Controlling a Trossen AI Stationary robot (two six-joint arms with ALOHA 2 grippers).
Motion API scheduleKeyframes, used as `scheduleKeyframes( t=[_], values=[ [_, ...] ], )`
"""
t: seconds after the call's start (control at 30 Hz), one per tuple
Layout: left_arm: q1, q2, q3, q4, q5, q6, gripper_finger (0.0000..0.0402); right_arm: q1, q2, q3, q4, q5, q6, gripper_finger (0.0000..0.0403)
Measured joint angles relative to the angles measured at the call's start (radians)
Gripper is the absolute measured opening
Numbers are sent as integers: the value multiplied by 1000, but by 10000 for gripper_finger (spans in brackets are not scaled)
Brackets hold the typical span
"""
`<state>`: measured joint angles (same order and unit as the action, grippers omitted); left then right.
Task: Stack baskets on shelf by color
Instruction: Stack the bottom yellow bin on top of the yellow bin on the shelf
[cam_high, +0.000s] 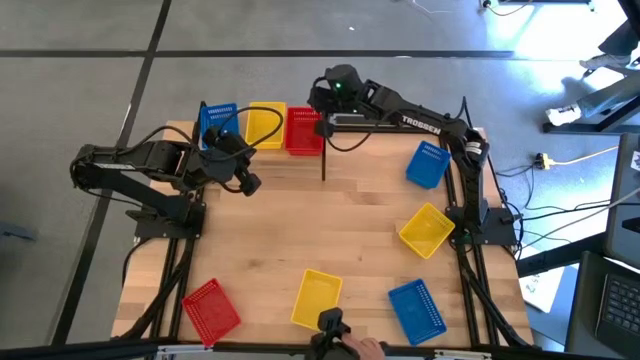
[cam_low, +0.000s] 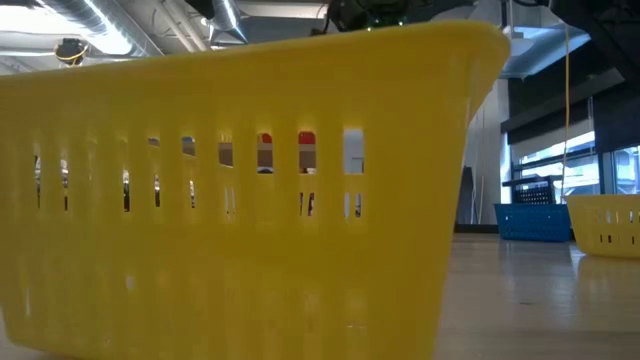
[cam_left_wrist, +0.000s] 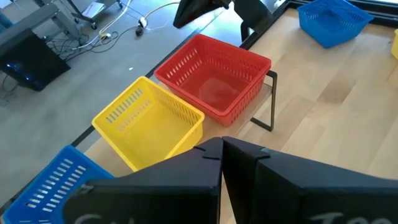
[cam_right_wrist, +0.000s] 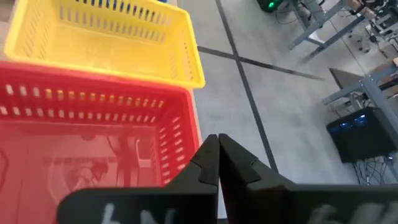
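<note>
On the shelf at the table's far edge, a blue basket, a yellow basket and a red basket stand side by side on their bases. My left gripper is shut and hovers just near of them; it shows in the left wrist view facing the yellow basket and the red basket. My right gripper is shut above the red basket's right end. Loose baskets lie on the table: blue, yellow, blue, yellow, red.
A thin black shelf post stands near the red basket's corner. In the low view the near yellow basket fills most of the picture, with a blue basket and a yellow one beyond. A person's hand shows at the near edge.
</note>
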<state>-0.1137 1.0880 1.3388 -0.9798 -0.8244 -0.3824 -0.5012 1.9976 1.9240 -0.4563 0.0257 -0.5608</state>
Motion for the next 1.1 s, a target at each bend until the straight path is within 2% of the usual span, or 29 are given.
scheduleKeyframes(
  t=[0.17,0.4,0.53,0.7,0.93,1.1],
  values=[
    [0,0,0,0,0,-2,0,33,-2,97,-53,11,-21,0],
    [0,-4,0,-9,30,-10,0,139,-1,314,-346,-1,-83,0],
    [0,-4,0,-23,91,-11,0,205,-1,417,-486,-78,-93,0],
    [-1,-4,0,-85,237,-13,0,279,-43,416,-575,-91,-131,0],
    [-24,-4,0,-264,596,-145,0,374,-102,418,-766,-97,-131,0],
    [-97,-4,0,-323,694,-225,0,460,-135,418,-902,-107,-120,0]
  ],
)
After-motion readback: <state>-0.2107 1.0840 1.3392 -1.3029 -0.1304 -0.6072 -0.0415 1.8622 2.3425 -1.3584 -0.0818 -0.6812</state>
